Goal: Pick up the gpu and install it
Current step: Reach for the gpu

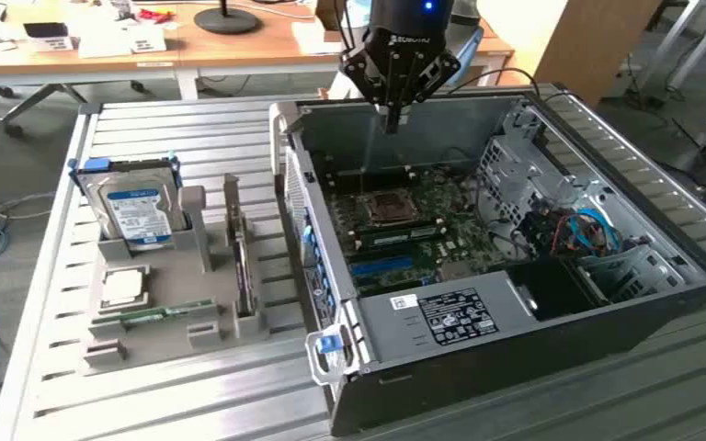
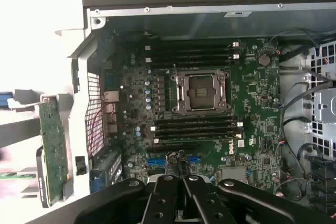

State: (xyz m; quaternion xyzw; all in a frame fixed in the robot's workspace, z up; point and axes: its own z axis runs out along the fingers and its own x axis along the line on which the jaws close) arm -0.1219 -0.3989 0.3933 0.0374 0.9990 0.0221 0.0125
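Quick status from the remote seat: I'm hovering the pincer [image 1: 390,118] over the far end of the open case [image 1: 513,367]. Its fingers are pressed together and it's carrying nothing.

The gpu [image 1: 242,262] isn't picked up yet. It's standing on edge in a slot of the grey holder [image 1: 187,285] on the desk [image 1: 144,404], just outside the case wall on the exterior view's left and well apart from the pincer. I'm guessing it's parked upright like that so the top edge is sticking up for a grab from above. The hard drive [image 1: 141,207] is propped up in the same holder, and the RAM stick [image 1: 157,315] is lying along its near end.

The case is lying on its side with the panel off, so the motherboard [image 1: 415,230] is facing straight up. That's probably so a card can be pushed down into it.

The wrist view is looking right down at the board [image 2: 252,93], with the empty socket [image 2: 200,92] near the middle. The pincer [image 2: 184,198] is sitting closed at the edge of that shot, and the gpu [image 2: 52,145] is showing green past the case's side wall.
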